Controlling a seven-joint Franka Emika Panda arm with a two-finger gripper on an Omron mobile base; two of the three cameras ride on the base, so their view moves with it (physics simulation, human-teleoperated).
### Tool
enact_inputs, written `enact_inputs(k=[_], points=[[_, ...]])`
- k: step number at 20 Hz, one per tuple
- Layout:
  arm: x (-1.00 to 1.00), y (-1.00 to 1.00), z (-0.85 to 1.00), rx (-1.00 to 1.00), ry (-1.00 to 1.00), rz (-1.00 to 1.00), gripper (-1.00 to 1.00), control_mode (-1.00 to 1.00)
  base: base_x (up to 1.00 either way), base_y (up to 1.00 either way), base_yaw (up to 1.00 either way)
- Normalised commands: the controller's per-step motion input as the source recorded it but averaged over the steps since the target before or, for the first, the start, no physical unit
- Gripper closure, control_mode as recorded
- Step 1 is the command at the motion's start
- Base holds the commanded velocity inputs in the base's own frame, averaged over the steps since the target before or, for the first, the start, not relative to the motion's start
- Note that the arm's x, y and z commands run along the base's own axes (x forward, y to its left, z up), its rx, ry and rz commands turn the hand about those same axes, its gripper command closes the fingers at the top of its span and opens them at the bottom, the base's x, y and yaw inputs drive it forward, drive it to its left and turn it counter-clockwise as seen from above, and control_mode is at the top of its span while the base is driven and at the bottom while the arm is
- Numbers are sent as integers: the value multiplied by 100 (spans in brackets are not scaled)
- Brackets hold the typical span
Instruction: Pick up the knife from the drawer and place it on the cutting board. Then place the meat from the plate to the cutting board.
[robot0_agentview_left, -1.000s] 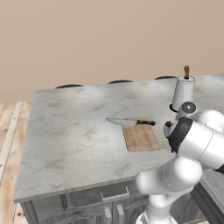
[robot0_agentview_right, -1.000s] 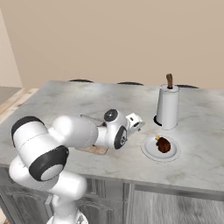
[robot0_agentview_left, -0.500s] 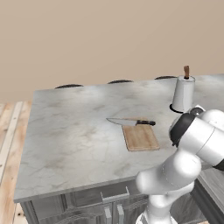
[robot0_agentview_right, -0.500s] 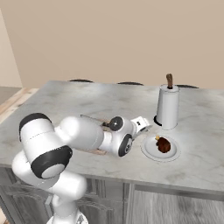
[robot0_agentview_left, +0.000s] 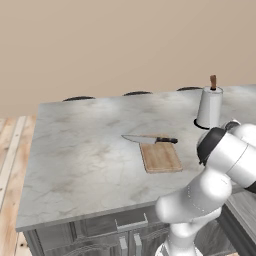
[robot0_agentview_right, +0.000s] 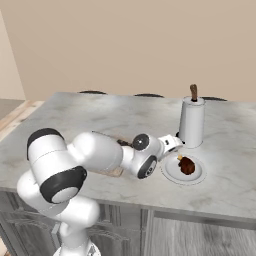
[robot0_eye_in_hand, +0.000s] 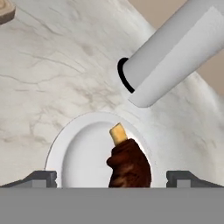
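Meat (robot0_eye_in_hand: 129, 165) lies on the plate (robot0_eye_in_hand: 78, 151), its bone end toward the tall white cylinder (robot0_eye_in_hand: 175, 54) just beside the plate. End effector (robot0_eye_in_hand: 112, 179) hovers over it, fingers (robot0_eye_in_hand: 41, 178) spread wide, holding nothing. Knife (robot0_agentview_left: 150, 140) rests across the cutting board (robot0_agentview_left: 161, 156) on the table (robot0_agentview_left: 80, 150).

Even, soft rendered light w/ no glare; faint shadows under the plate (robot0_eye_in_hand: 57, 148) and white cylinder (robot0_eye_in_hand: 175, 57) on the marble counter (robot0_agentview_left: 85, 150); hand view slightly soft, base views sharp, no edge distortion.
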Motion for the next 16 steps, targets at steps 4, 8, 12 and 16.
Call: enact_inputs(k=[4,8,12,16], points=[[0,-36,18,7,9,-6,-100,-100,0,0,0],[0,-35,10,8,6,-3,-100,-100,0,0,0],[0,-31,0,9,7,0,-100,-100,0,0,0],[0,-27,-1,7,11,0,-100,-100,0,0,0]])
